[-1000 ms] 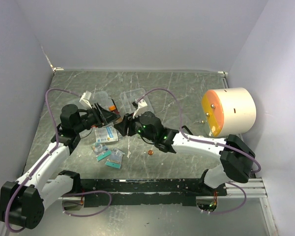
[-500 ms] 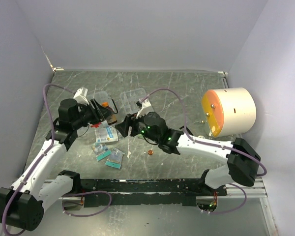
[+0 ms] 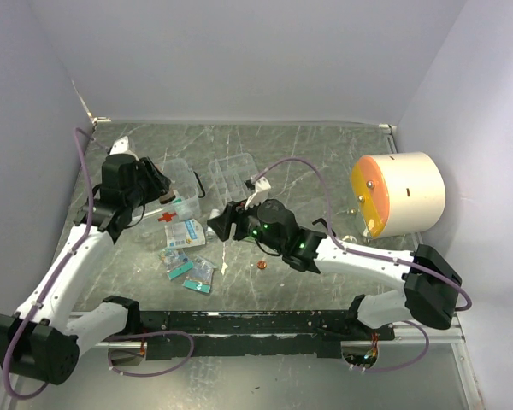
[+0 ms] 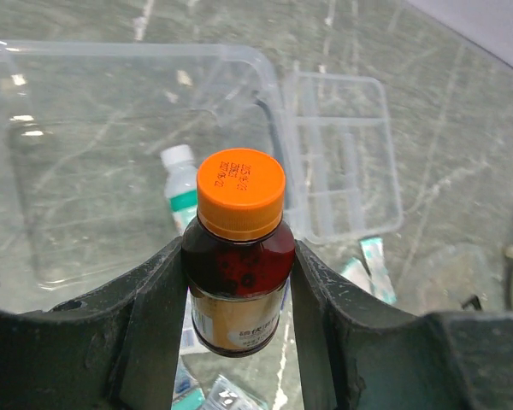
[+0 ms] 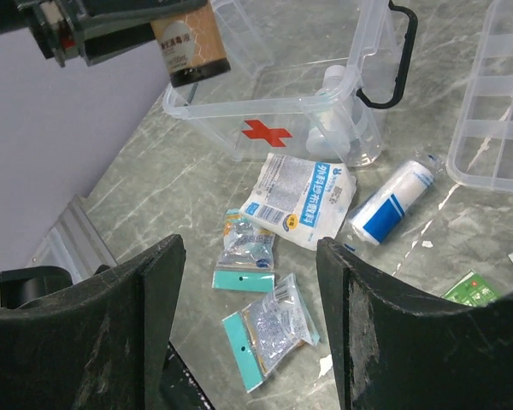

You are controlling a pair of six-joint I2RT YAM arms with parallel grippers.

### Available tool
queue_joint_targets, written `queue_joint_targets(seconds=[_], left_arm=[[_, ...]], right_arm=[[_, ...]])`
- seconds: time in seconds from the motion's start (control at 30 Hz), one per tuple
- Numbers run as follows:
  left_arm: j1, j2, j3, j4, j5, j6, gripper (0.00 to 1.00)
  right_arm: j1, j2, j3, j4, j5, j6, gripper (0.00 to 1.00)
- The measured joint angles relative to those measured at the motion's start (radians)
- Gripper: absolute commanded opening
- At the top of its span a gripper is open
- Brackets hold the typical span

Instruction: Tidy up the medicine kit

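Observation:
The medicine kit point(image 5: 265, 132) is a clear box with a red cross and a black handle point(image 5: 393, 60); a white bottle point(image 4: 181, 184) lies inside it. Its clear divided tray point(image 4: 346, 171) sits on the table beside it, to the right. My left gripper point(image 4: 239, 256) is shut on a brown bottle with an orange cap point(image 4: 239, 192), held above the kit's open top point(image 3: 181, 192). My right gripper point(image 5: 250, 248) hangs open and empty over two small teal-edged bags point(image 5: 274, 329). A white-and-blue pouch point(image 5: 301, 198) and a bandage roll point(image 5: 393, 205) lie in front of the kit.
A big cream cylinder with an orange face point(image 3: 398, 194) stands at the right. A small orange bit point(image 3: 261, 266) lies on the table near the right arm. Walls close in the left, back and right; a black rail point(image 3: 265, 323) runs along the near edge.
The left arm has carried the brown bottle back and left, over the kit. The right gripper has opened wider and drifted slightly right.

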Motion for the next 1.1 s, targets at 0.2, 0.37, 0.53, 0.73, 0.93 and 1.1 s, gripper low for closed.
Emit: queue_joint_targets(seconds=[0.2, 0.37, 0.53, 0.73, 0.93, 1.1], left_arm=[[0.039, 0.124, 0.071, -0.057, -0.068, 0.018, 0.52], [0.044, 0.246, 0.071, -0.058, -0.061, -0.002, 0.51], [0.044, 0.291, 0.066, -0.039, -0.09, -0.035, 0.52], [0.048, 0.322, 0.065, -0.035, -0.116, -0.06, 0.52], [0.056, 0.33, 0.063, -0.043, -0.162, -0.076, 0.54], [0.068, 0.293, 0.027, -0.05, -0.217, -0.101, 0.55]], right_arm=[[-0.001, -0.015, -0.019, 0.001, 0.013, 0.0, 0.63], [-0.004, -0.017, -0.036, 0.002, 0.016, 0.0, 0.63], [-0.009, -0.017, -0.044, 0.004, 0.016, 0.001, 0.63], [-0.01, -0.017, -0.048, 0.004, 0.016, 0.005, 0.63], [-0.012, -0.017, -0.048, 0.004, 0.016, 0.011, 0.63], [-0.015, -0.017, -0.048, 0.004, 0.017, 0.015, 0.63]])
